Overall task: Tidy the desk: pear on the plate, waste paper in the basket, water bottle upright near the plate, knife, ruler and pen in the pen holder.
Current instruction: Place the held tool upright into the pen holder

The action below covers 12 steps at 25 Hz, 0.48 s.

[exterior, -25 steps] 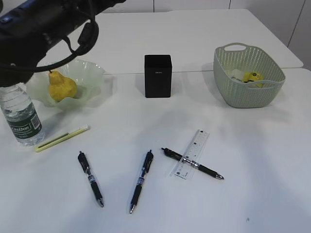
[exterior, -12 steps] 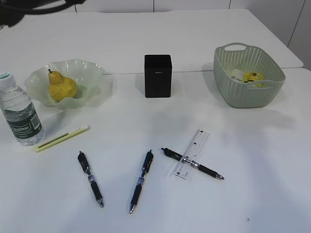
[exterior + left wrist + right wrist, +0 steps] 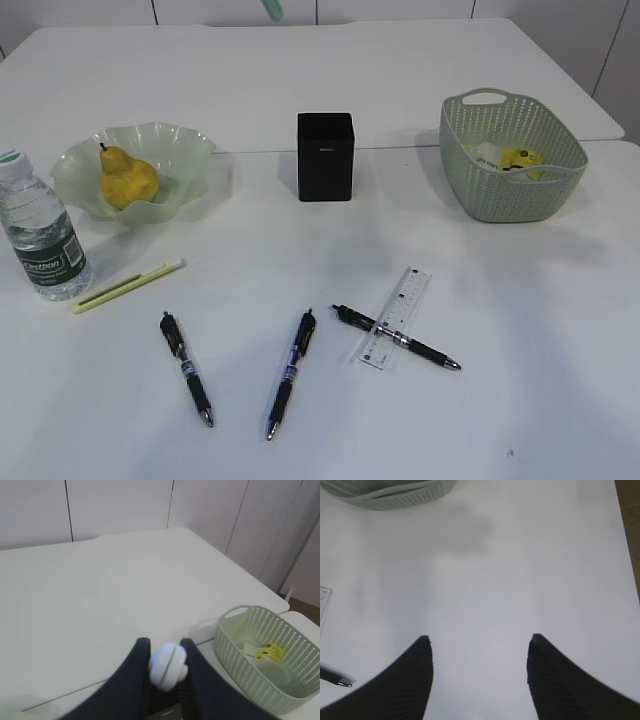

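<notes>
left claw nearly shut, holding small white item | right claw released, empty | ruler pinned under pen, 5 o'clock of pen holder, so pen goes first

Not much you can actually read here. The water bottle has white print on its dark green label, too blurry to spell out. The pen holder has a tiny pale logo, unreadable. The ruler shows tick marks, digits too small.

Ruler cut off at edge
</notes>
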Available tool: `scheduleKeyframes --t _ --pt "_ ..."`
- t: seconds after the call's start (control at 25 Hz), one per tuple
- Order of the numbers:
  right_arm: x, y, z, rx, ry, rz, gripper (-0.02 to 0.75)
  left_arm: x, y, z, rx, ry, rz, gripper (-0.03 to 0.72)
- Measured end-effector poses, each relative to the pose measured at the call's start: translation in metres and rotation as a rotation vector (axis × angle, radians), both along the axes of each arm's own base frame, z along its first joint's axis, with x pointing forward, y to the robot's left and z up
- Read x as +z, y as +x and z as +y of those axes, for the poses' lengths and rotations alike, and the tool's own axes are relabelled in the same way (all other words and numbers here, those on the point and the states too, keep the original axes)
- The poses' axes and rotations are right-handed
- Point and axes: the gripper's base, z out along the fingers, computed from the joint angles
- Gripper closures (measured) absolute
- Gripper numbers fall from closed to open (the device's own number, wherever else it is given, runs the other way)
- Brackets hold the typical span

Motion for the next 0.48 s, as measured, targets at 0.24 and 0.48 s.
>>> scheduleKeyframes --t 0.24,0.48 --pt "0.0 0.0 0.0 -0.001 0.0 -0.001 0.265 -0.011 0.015 -0.007 0.006 0.023 0.043 0.587" --pt "0.0 0.0 0.0 -0.002 0.001 -0.001 0.265 -0.027 0.034 -0.017 0.008 0.034 0.067 0.587"
